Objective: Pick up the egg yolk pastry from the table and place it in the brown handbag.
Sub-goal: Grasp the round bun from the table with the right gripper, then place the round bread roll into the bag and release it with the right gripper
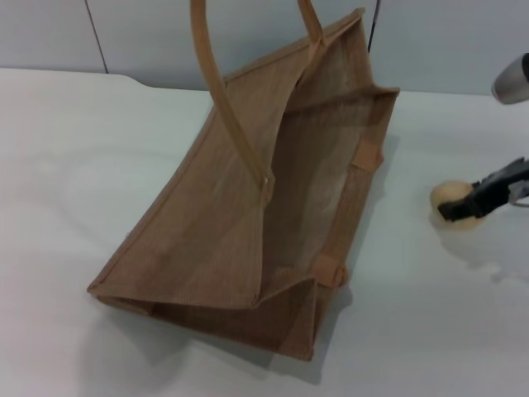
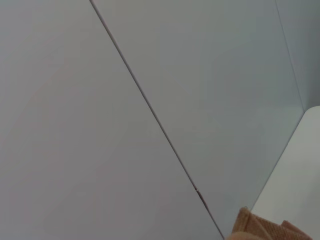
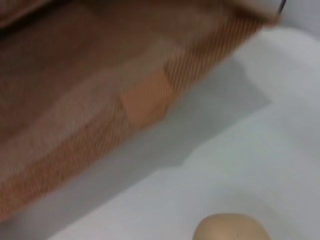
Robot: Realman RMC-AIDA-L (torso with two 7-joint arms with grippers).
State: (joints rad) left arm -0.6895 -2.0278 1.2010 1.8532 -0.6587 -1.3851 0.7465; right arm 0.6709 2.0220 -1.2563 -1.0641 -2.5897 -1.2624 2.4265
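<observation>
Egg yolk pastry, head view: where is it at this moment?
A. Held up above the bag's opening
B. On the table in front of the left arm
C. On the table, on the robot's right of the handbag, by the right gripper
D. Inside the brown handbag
C. The egg yolk pastry sits on the white table, apart from the brown handbag, with the right gripper right at it.
</observation>
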